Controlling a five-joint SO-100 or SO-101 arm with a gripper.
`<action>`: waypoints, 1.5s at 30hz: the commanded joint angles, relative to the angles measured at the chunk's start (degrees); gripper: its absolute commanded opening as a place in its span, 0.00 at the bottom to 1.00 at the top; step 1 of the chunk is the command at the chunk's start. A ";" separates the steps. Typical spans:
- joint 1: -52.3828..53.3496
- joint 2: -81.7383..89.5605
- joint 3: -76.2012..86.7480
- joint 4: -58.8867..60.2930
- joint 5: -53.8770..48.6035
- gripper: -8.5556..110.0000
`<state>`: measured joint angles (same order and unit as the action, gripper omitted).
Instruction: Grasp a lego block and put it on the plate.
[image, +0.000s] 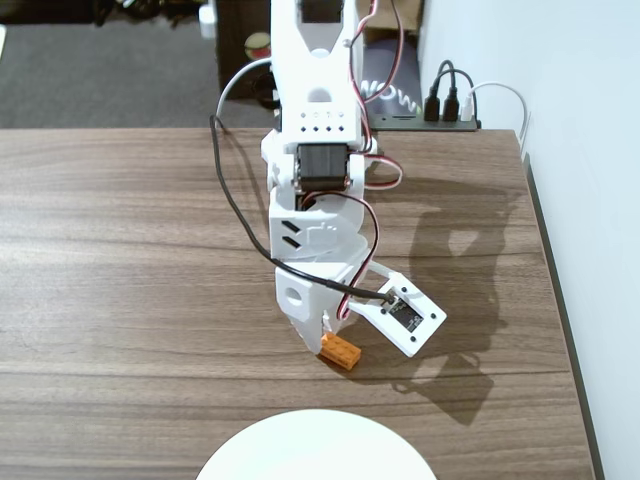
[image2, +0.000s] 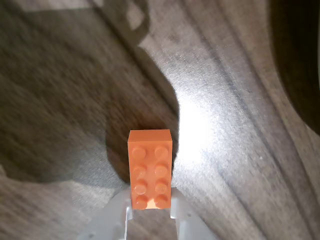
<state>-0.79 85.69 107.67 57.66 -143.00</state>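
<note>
Across the whole fixed view runs one wooden table (image: 120, 260), dark brown grain, with a pale wall along its right side. One white arm (image: 312, 120) comes down from the far edge toward the near middle, black cables (image: 232, 200) looping off its left side, and a small white camera mount (image: 408, 315) juts out to its right. At the near edge sits one plate (image: 315, 450), round, white and bare, only its far arc showing. Far back, against the wall, one black hub (image: 445, 122) has plugs standing in it.

Now the one gripper (image: 335, 345), low over the wood just beyond the plate: in the wrist view its two translucent fingertips (image2: 112, 220) sit pressed against either side of the near end of one lego block (image2: 150, 167), so the gripper is clamped on it. That block is bright orange, eight studs counted in two rows of four, long axis pointing away. In the fixed view the block (image: 341, 351) pokes out right of the fingers, near the plate's far rim and apart from it; whether it touches the table, I cannot tell.
</note>
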 joint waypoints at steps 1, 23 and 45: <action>-0.70 3.87 -0.09 0.18 2.55 0.13; -3.87 6.94 -4.39 -11.25 40.78 0.13; -1.67 -10.28 -33.57 -4.04 68.82 0.13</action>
<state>-2.81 75.94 78.57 52.47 -75.85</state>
